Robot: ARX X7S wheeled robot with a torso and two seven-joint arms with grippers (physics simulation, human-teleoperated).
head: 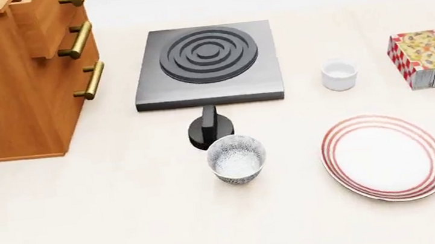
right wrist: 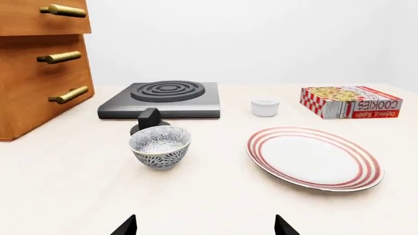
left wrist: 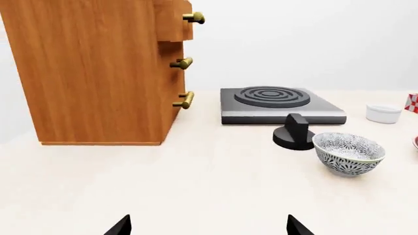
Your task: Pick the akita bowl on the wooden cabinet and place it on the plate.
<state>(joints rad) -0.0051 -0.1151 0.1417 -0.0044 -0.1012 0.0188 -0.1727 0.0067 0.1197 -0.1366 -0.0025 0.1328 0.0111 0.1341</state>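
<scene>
The akita bowl [head: 237, 159], patterned in blue-grey on white, stands upright on the pale table [head: 130, 216] at the centre of the head view, not on the wooden cabinet [head: 3, 84], which fills the upper left of that frame. Just behind the bowl sits the black stove knob [head: 210, 130], in front of the grey single-burner stove [head: 208, 63]. The red-ringed plate [head: 384, 157] lies at lower right, apart from the bowl and bare. Further back are a small white cup [head: 339, 74] and, at the right edge, a cookie box [head: 431, 57]. Both arms are held low at the near table edge: only dark fingertips show along the bottom of each frame. The left gripper [left wrist: 207, 226] and right gripper [right wrist: 205, 225] have fingers spread wide, holding nothing.
</scene>
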